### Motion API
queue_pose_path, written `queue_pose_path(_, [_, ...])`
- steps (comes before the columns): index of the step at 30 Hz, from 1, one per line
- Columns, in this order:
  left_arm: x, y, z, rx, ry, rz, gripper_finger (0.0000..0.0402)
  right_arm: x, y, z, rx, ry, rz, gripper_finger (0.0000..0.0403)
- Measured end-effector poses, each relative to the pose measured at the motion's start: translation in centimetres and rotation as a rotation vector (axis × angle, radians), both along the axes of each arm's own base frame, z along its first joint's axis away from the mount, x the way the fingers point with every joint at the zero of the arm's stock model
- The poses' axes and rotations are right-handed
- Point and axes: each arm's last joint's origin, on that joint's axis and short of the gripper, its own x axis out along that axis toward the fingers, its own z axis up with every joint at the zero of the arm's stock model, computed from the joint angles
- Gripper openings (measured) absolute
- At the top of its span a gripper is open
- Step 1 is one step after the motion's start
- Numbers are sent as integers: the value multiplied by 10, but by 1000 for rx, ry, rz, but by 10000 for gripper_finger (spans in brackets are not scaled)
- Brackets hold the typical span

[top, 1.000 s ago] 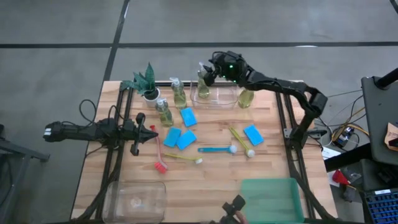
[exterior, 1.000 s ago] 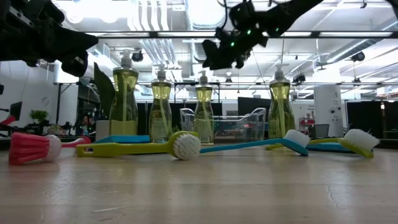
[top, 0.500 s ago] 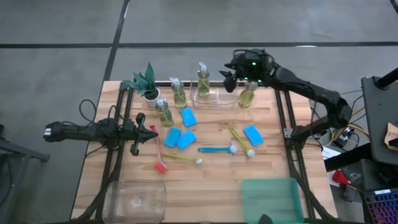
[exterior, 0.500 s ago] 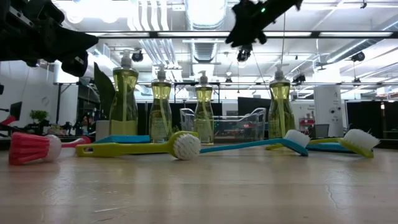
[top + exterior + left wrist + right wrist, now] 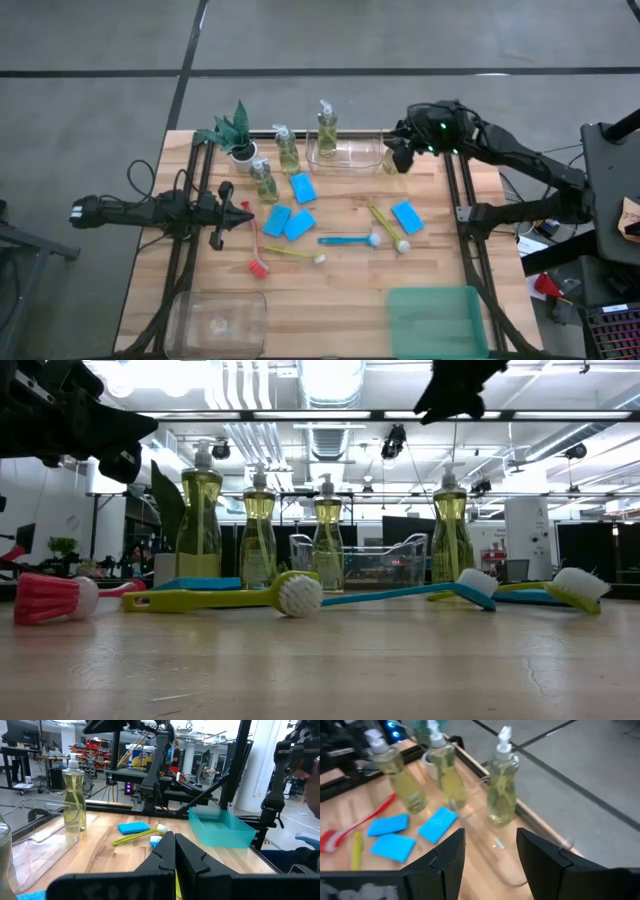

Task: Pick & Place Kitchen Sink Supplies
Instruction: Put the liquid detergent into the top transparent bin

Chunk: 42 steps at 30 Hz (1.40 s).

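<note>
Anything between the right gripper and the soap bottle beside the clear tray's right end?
Nothing visible: the open right gripper hangs above the clear pump bottle of yellow-green soap, only air over its pump.

Both arms are dark, near-black, built of slim jointed links with black cables running along them. The right arm (image 5: 500, 150) carries a small green light on its wrist housing, and its gripper (image 5: 487, 852) ends in two broad, flat, matte black fingers. The left gripper (image 5: 174, 852) has angular black fingers tapering to a wedge.
</note>
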Motion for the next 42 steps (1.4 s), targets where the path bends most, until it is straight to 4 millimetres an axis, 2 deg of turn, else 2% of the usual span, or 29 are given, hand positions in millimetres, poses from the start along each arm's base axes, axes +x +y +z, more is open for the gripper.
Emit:
queue_pose_path(7, [0, 0, 0, 0, 0, 0, 0, -30, 22, -21, 71, -39, -14, 158])
queue_pose_path(12, [0, 0, 0, 0, 0, 0, 0, -41, 28, -56, 180, -7, -91, 154])
queue_pose_path(18, [0, 0, 0, 0, 0, 0, 0, -54, 29, -79, 135, 27, -216, 143])
queue_pose_path(23, [0, 0, 0, 0, 0, 0, 0, -63, 28, -81, 10, 6, -328, 131])
queue_pose_path(26, [0, 0, 0, 0, 0, 0, 0, -63, 28, -84, -28, -24, -332, 130])
queue_pose_path(30, [0, 0, 0, 0, 0, 0, 0, -58, 25, -95, -60, -65, -319, 148])
queue_pose_path(34, [0, 0, 0, 0, 0, 0, 0, -52, 22, -101, -88, -69, -317, 186])
queue_pose_path(42, [0, 0, 0, 0, -1, 0, 0, -47, 17, -101, -162, -59, -403, 253])
